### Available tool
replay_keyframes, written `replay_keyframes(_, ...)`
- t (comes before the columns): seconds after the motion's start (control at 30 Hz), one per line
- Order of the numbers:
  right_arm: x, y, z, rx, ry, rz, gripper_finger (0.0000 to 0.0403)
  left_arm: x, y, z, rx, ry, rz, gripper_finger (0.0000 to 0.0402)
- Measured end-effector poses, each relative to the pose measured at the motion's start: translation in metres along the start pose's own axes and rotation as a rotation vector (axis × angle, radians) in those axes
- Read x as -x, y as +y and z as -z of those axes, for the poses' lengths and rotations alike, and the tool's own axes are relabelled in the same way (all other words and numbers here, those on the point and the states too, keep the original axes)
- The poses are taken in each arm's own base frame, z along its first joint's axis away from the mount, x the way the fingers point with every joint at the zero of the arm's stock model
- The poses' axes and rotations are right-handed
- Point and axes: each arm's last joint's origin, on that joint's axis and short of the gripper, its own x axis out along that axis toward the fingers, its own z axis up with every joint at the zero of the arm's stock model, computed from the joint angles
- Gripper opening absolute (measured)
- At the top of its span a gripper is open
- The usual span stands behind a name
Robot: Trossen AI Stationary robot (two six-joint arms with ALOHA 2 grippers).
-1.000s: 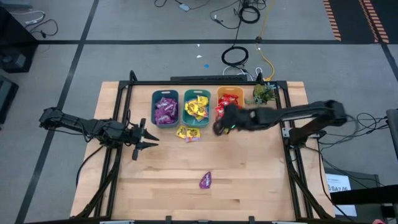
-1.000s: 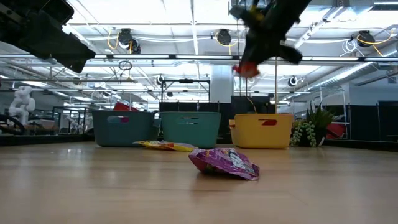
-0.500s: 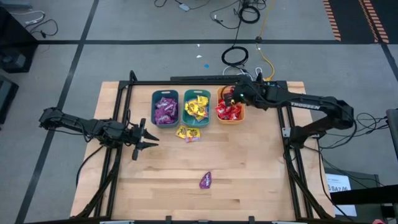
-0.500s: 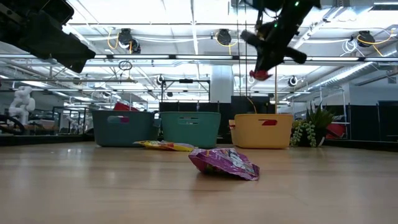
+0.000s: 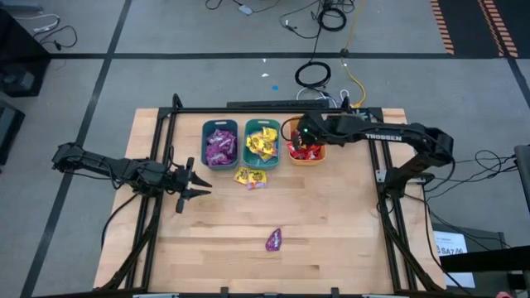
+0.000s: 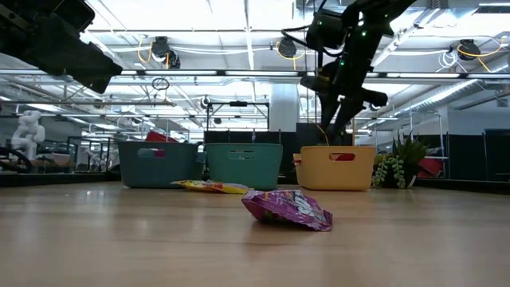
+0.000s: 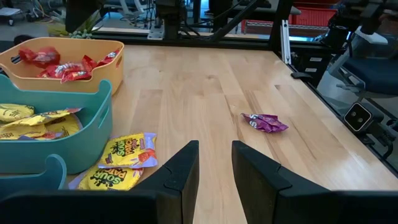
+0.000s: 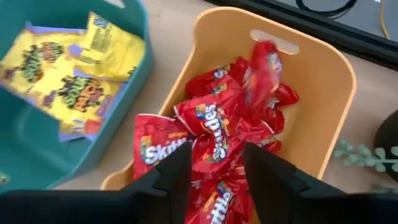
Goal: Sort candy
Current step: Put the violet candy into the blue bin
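Over orange bin [image 5: 307,142], right gripper [image 8: 216,163] jaws apart, nothing held: red candy [image 8: 214,134] sorted by colour. Left gripper [image 7: 215,163] parked part-open, empty.

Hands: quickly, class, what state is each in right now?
Left hand: open, empty, high over the table near the yellow candy.
Right hand: open, empty, above the orange bin.

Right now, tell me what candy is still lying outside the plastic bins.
Two yellow crinkly packets lie on the wooden table in front of the middle teal bin. One purple packet lies alone, far from the bins.
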Motion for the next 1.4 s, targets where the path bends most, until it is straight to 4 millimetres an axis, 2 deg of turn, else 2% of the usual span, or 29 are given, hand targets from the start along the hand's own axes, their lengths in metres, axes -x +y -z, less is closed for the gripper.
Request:
replay_keyframes(0.3,0.033,-0.009,-0.006,-0.026,-0.077,-0.063,0.0202,0.0,0.0,0.0,0.0,0.0,0.001,0.0105)
replay_keyframes(0.5,0.063,-0.018,-0.007,-0.054,-0.135,-0.126,0.0222,0.0,0.0,0.0,0.0,0.0,0.0,0.0105)
replay_keyframes(0.63,0.083,-0.016,0.0,-0.036,-0.163,-0.193,0.0223,0.0,0.0,0.0,0.0,0.0,0.0,0.0105)
replay_keyframes(0.8,0.101,-0.003,0.018,0.05,-0.16,-0.281,0.0224,0.0,0.0,0.0,0.0,0.0,0.001,0.0105)
replay_keyframes(1.13,0.121,0.034,0.063,0.229,-0.122,-0.44,0.0224,0.0,0.0,0.0,0.0,0.0,0.0,0.0105)
replay_keyframes(1.23,0.121,0.048,0.075,0.291,-0.121,-0.482,0.0224,0.0,0.0,0.0,0.0,0.0,0.0,0.0105)
replay_keyframes(1.4,0.112,0.078,0.101,0.449,-0.122,-0.533,0.0224,0.0,0.0,0.0,0.0,0.0,0.001,0.0105)
